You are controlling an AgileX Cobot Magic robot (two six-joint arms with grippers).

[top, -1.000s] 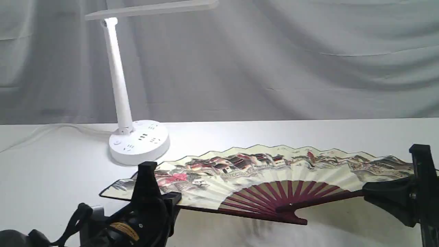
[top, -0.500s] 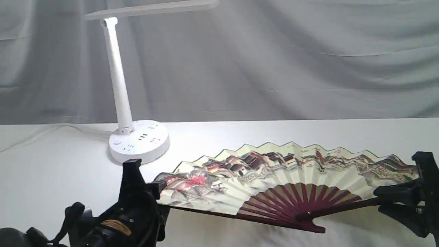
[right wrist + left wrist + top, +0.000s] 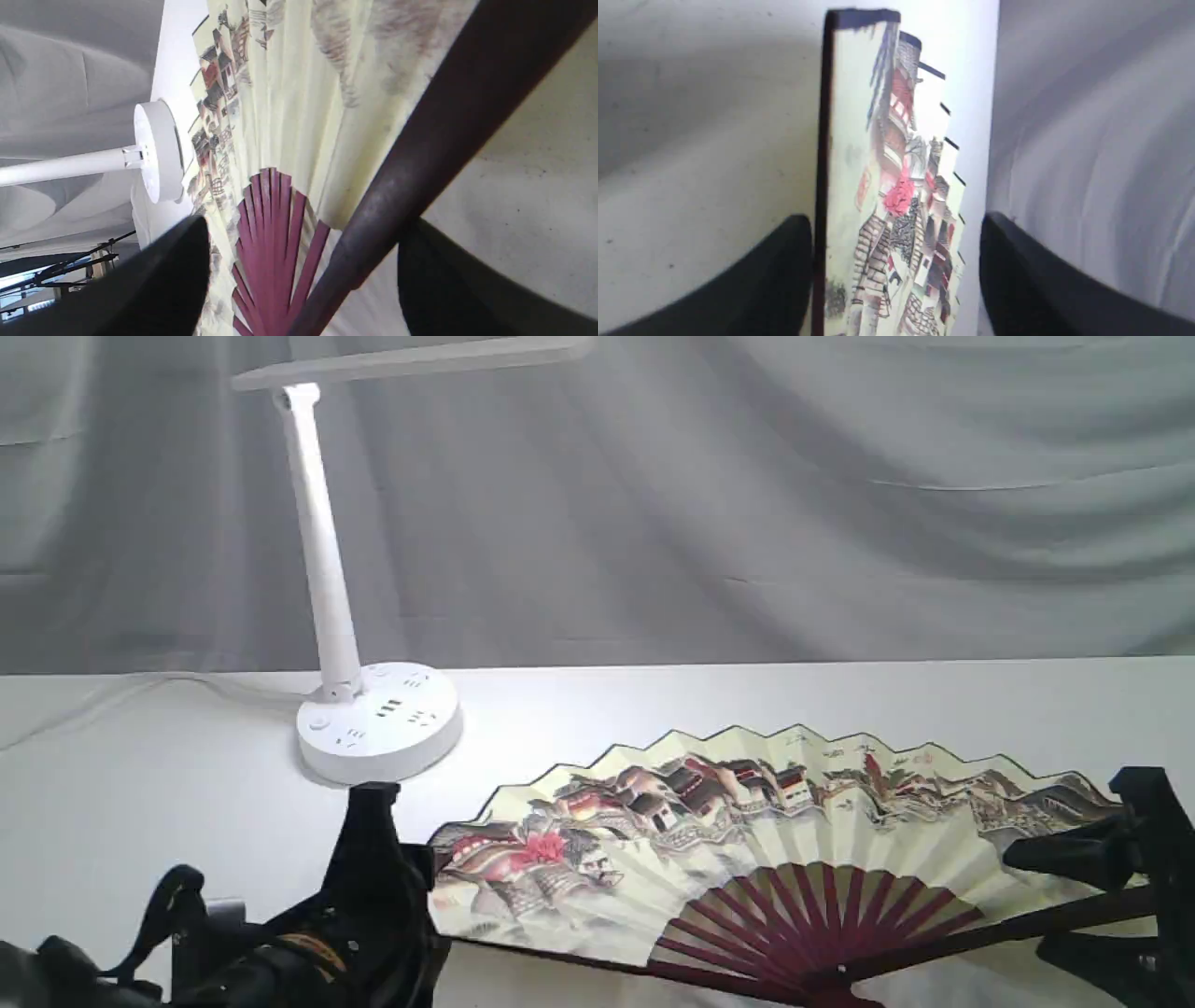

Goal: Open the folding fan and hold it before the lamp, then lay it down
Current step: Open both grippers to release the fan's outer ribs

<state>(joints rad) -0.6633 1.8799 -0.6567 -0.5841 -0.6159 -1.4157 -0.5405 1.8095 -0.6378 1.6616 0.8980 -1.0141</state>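
The folding fan [image 3: 747, 831] is spread wide, painted side up, low over the white table at the front right. I cannot tell whether it rests on the table. My left gripper [image 3: 400, 821] is at its left guard; in the left wrist view the left gripper [image 3: 896, 224] is open, the fan [image 3: 878, 186] between its fingers. My right gripper [image 3: 1032, 901] straddles the right guard, open; in the right wrist view the right gripper [image 3: 303, 224] stands wide around the maroon guard [image 3: 420, 140]. The white lamp [image 3: 378, 723] stands behind the fan's left end.
The lamp's bar head [image 3: 411, 359] hangs over the table at the top left, and its cord [image 3: 140, 686] runs off to the left. A grey cloth backdrop [image 3: 747, 504] closes the far side. The lamp base [image 3: 156, 149] shows in the right wrist view.
The fan has shifted right and nearer the camera, with both grippers alongside it. The right gripper's fingers, shut on the guard a second ago, have spread apart.
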